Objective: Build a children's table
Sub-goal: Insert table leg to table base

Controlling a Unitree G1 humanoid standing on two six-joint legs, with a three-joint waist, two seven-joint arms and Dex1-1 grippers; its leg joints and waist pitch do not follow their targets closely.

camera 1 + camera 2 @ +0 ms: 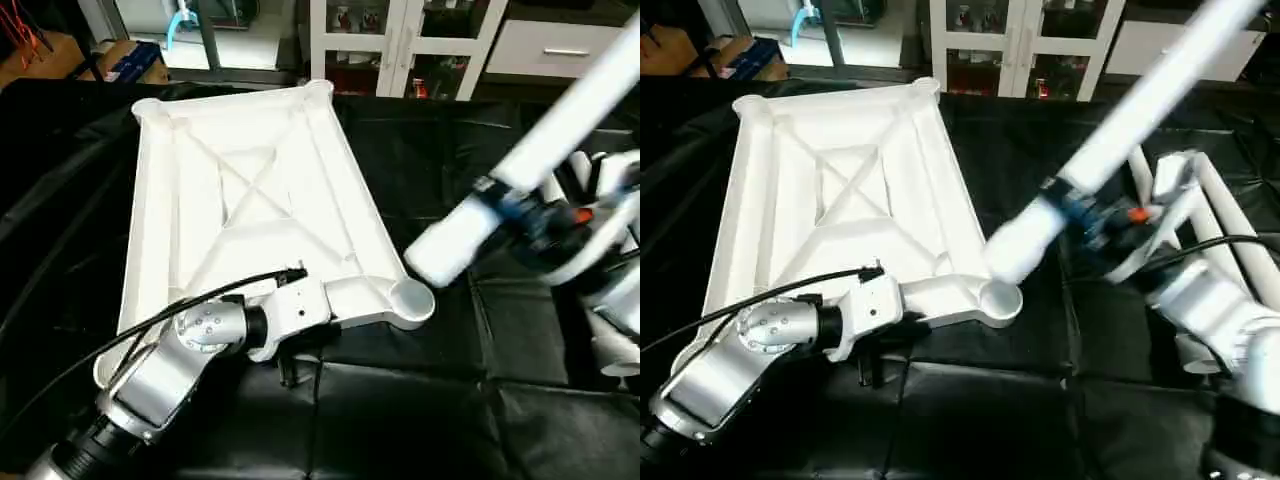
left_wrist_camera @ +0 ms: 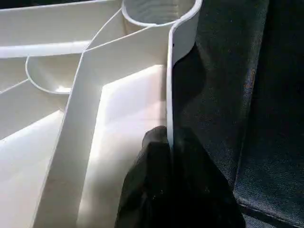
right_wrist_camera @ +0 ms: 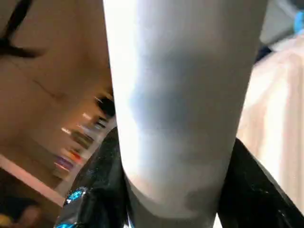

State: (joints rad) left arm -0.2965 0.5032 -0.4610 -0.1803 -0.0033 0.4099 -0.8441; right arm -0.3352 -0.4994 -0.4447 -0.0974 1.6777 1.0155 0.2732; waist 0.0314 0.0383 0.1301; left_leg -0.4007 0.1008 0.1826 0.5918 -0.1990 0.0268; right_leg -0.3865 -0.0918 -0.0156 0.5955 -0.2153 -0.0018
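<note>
The left jaws [image 2: 168, 156] are clenched on the thin near rim of the table top [image 1: 250, 190], one black finger on the inside of the wall and the other on the outside, just short of the near right corner socket [image 1: 410, 297]. The right jaws [image 3: 175, 190] grasp a white tube leg [image 1: 1120, 140] around its thick part, a black finger pressed against each side. That leg is held in the air, slanting from the upper right down toward the top, with its blunt wide end hanging just beside and above that same corner socket, not in it. The table top lies upside down on black padded covering [image 1: 420, 410], its X-shaped ribs and round corner sockets facing up. More white legs [image 1: 1210, 210] lie on the covering to the right, behind the right arm. White cabinets [image 1: 400, 40] stand at the far edge.
</note>
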